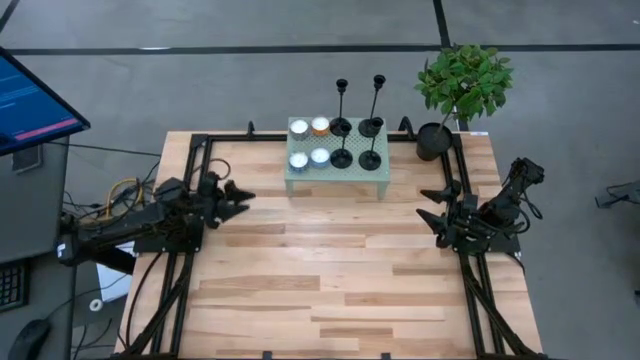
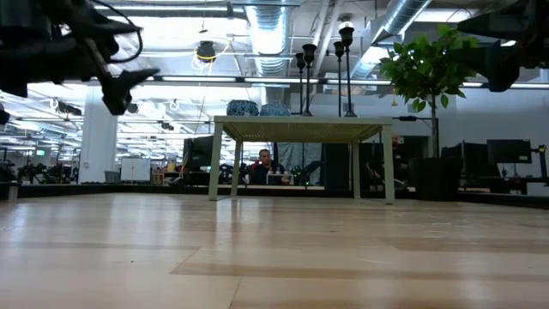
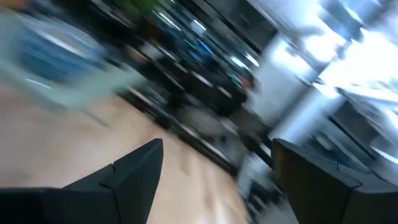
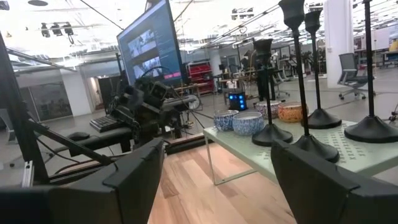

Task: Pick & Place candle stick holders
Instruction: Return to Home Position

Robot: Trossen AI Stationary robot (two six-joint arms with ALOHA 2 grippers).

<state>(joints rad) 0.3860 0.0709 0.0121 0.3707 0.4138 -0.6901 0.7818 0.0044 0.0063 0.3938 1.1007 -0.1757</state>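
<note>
Four black candle stick holders stand by their round disc bases on the right half of a small pale-green stand at the table's far middle; the two far ones are tall. They also show in the low view and the right wrist view. My left gripper is open and empty above the table's left part, left of the stand; its wrist view is blurred. My right gripper is open and empty at the table's right part, fingers toward the stand.
Several small round candle bowls sit on the stand's left half. A potted plant in a black pot stands at the far right corner. Black frame rails border the table. A monitor stands off the left. A person sits far behind.
</note>
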